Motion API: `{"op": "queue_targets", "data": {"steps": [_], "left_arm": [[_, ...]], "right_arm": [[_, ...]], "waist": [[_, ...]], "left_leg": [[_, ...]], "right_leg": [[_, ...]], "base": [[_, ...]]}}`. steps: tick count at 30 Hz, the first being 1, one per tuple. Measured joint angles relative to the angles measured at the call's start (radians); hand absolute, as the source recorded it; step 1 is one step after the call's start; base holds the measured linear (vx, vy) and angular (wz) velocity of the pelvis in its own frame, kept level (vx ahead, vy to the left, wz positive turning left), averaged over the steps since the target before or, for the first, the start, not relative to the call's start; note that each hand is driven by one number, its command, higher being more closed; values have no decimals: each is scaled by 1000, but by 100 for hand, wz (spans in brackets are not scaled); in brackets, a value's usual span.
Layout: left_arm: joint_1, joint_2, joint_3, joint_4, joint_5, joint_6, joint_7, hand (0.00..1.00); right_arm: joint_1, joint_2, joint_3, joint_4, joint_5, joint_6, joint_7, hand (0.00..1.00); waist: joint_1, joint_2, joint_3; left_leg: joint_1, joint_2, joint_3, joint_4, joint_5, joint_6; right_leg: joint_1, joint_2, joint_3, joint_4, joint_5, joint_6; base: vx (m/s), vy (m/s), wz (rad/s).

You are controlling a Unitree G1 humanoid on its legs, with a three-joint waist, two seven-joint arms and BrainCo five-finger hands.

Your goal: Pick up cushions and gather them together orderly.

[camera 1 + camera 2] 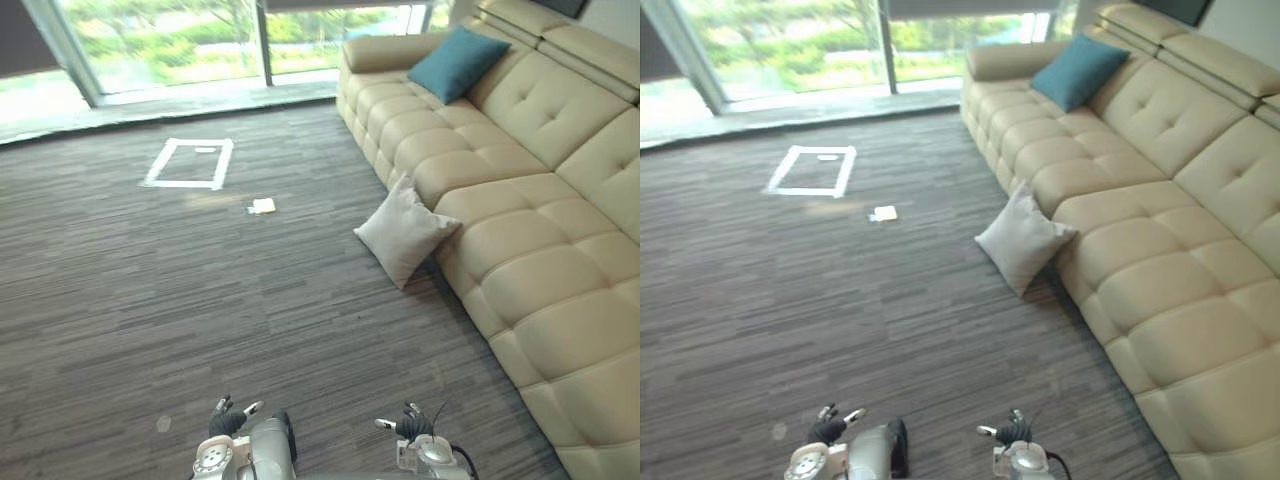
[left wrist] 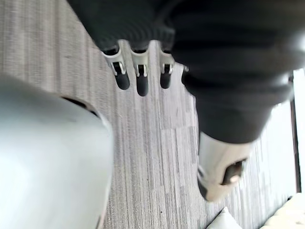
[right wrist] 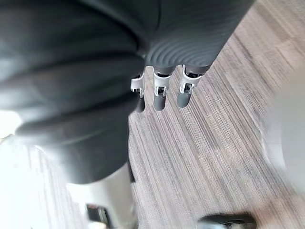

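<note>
**Two cushions well apart, both hands empty**

Left eye view: grey cushion (image 1: 405, 232) stands on the carpet (image 1: 150, 300), leaning on the front of the beige sofa (image 1: 560, 200). Teal cushion (image 1: 458, 62) sits at the sofa's far end against the backrest. Left hand (image 1: 228, 418) and right hand (image 1: 408, 425) hang low over the carpet.

Right eye view: white tape rectangle (image 1: 810, 170) on the carpet, a small white item (image 1: 883, 213) near it.

Left wrist view: fingers (image 2: 141, 78) straight, thumb apart, empty.

Right wrist view: fingers (image 3: 159, 93) straight, side by side, empty.
</note>
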Motion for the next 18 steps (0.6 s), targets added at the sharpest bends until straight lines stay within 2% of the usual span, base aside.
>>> {"op": "queue_targets", "data": {"steps": [1,2,3,5,7,8,9,10,11,12,13,14,15,16,17,18], "left_arm": [[-5,1,-1,9,0,7,1,0],[-3,-6,0,22,-1,16,8,0],[1,-12,0,22,0,16,9,0],[2,-18,-1,36,0,18,9,0],[0,-20,-2,52,1,22,10,0],[2,-20,-7,52,2,23,10,0],[6,-21,-7,53,4,23,10,0],[17,-23,-7,52,11,24,8,0],[23,-21,-6,48,21,23,4,0],[19,-27,-5,54,23,24,4,0],[17,-52,-5,57,34,27,0,0],[17,-68,-3,57,42,30,-3,0],[12,-76,7,49,47,30,-7,0],[10,-85,33,45,48,32,-7,0],[14,-94,48,35,46,32,-5,0],[12,-94,50,27,46,32,-5,0]], "right_arm": [[0,-2,0,0,-3,-2,1,0],[2,-9,0,-6,-17,-4,4,0],[4,-10,0,-21,-23,-4,7,0],[-1,-12,0,-54,-27,-12,12,0],[-4,-18,-1,-72,-30,-13,15,0],[-5,-18,-1,-77,-30,-14,16,0],[-6,-18,-1,-78,-30,-14,18,0],[-7,-18,-1,-80,-30,-14,20,0],[-3,-18,0,-80,-31,-13,20,0],[-3,-23,1,-86,-32,-13,21,0],[-6,-39,2,-88,-33,-12,22,0],[-6,-51,2,-90,-34,-11,22,0],[-4,-53,2,-102,-34,-6,22,0],[-5,-58,2,-112,-34,0,21,0],[-6,-60,3,-113,-33,5,19,0],[-7,-59,2,-108,-30,9,16,0]], "waist": [[-2,0,0],[-1,7,4],[1,15,1],[-10,32,11],[-18,41,17],[-26,42,17],[-30,42,17],[-37,41,17],[-38,31,14],[-43,36,15],[-41,71,2],[-44,89,-5],[-46,109,-1],[-45,136,6],[-41,147,11],[-37,151,21]], "left_leg": [[27,-5,6,0,-13,4],[141,-14,22,-23,-60,17],[199,-14,34,-57,-75,23],[305,-11,54,-142,-89,23],[379,-1,66,-208,-89,24],[418,0,66,-245,-89,23],[444,-1,65,-262,-91,20],[487,-6,60,-280,-103,-1],[528,-21,43,-280,-123,-33],[555,-18,25,-276,-130,-45],[552,17,-1,-218,-130,-48],[502,39,-28,-89,-129,-49],[431,73,-59,81,-107,-79],[322,123,-104,338,4,-109],[250,164,-120,494,48,-126],[208,198,-110,606,38,-133]], "right_leg": [[-25,-14,-4,80,14,4],[-80,-28,-38,214,10,-9],[-117,-29,-72,226,-10,-26],[-235,-21,-186,147,-60,-46],[-292,15,-284,-68,-56,-53],[-305,44,-324,-234,-22,-66],[-305,60,-332,-317,10,-73],[-302,87,-328,-439,80,-88],[-300,89,-310,-470,154,-132],[-305,89,-285,-413,195,-194],[-305,92,-307,-334,114,-191],[-298,97,-317,-306,70,-185],[-278,110,-328,-297,34,-191],[-238,146,-330,-306,-1,-201],[-201,175,-321,-319,-21,-213],[-153,199,-308,-335,-40,-219]], "base": [[508,190,-3],[615,191,-15],[520,138,-29],[539,99,-29],[567,32,-7],[535,-16,13],[572,-57,30],[623,-95,42],[650,-113,48],[641,-130,38],[596,-172,31],[575,-190,26],[571,-227,11],[569,-190,-19],[672,-172,-49],[545,-99,-60]]}}
